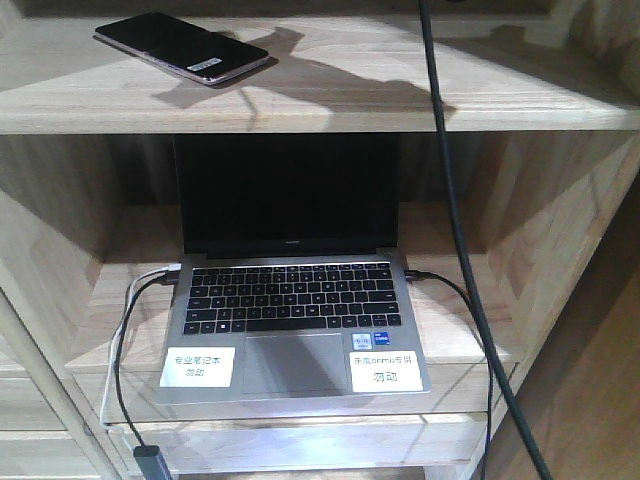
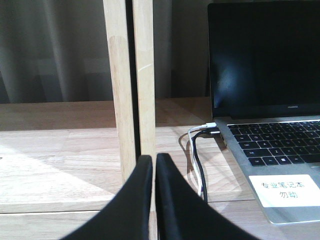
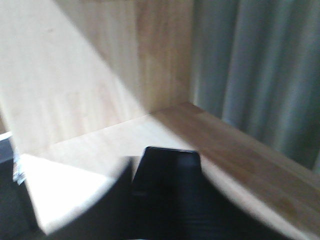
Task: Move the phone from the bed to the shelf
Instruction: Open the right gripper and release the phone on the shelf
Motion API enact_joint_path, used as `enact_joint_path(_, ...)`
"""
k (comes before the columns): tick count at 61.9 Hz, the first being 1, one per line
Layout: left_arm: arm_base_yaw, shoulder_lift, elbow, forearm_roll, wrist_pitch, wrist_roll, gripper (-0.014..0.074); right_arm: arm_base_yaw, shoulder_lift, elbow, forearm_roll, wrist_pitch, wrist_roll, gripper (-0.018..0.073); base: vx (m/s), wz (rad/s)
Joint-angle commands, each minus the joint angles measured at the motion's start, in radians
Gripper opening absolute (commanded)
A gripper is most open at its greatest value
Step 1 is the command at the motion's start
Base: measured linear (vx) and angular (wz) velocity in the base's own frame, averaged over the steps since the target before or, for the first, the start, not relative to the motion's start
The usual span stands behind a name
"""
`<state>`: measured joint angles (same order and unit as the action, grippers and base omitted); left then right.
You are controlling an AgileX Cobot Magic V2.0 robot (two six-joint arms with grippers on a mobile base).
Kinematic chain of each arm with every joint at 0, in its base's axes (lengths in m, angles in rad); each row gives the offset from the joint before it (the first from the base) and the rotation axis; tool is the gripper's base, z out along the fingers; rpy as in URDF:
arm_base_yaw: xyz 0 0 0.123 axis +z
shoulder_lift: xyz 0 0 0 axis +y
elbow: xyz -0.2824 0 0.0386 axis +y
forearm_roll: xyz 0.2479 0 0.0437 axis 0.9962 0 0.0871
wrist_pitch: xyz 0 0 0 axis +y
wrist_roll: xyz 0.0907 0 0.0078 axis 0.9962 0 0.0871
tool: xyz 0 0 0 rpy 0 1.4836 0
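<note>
Since the phone [image 1: 183, 47] already lies flat on the shelf [image 1: 330, 95] top board above the laptop [image 1: 293, 315], it looks thin, stiff, glossy-slippery, best pinched across its long edges; left fingers [image 2: 131, 200] pressed together, right fingers unclear.

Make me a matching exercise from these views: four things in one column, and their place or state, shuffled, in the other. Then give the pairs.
Things:
1. phone
2. laptop
3. left gripper
4. white labels

Place or state:
A. stuck on the palm rest, either side of the touchpad
B. lying flat on the upper board of the shelf
C. fingers closed together, holding nothing
D. open, screen dark, in the compartment below

Pairs: 1-B, 2-D, 3-C, 4-A
</note>
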<state>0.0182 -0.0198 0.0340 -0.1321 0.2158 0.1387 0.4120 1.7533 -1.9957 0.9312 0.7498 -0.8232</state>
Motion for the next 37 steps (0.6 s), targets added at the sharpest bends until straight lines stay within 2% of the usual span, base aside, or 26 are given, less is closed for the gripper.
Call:
enact_joint_path(1,-0.004,-0.006,0.001,-0.006,-0.072,-0.004,0.0001,-0.004,-0.052,-0.027,0.005,-0.019,0.027,-0.0011,0.00,0.00)
enact_joint_path(18,-0.004,-0.006,0.001,-0.006,-0.072,-0.004,0.0001,-0.022,-0.104,0.025,-0.042,0.020,0.050,-0.0006,0.00,0.00)
enact_joint_path(25,-0.004,-0.006,0.001,-0.006,-0.072,-0.004,0.0001,-0.064,-0.186,0.162,-0.037,-0.032,0.034,-0.0006,0.00,0.00)
enact_joint_path(37,-0.004,-0.006,0.001,-0.006,-0.072,-0.004,0.0001,-0.111,-0.374,0.438,0.029,-0.155,-0.105,-0.0006,0.00,0.00)
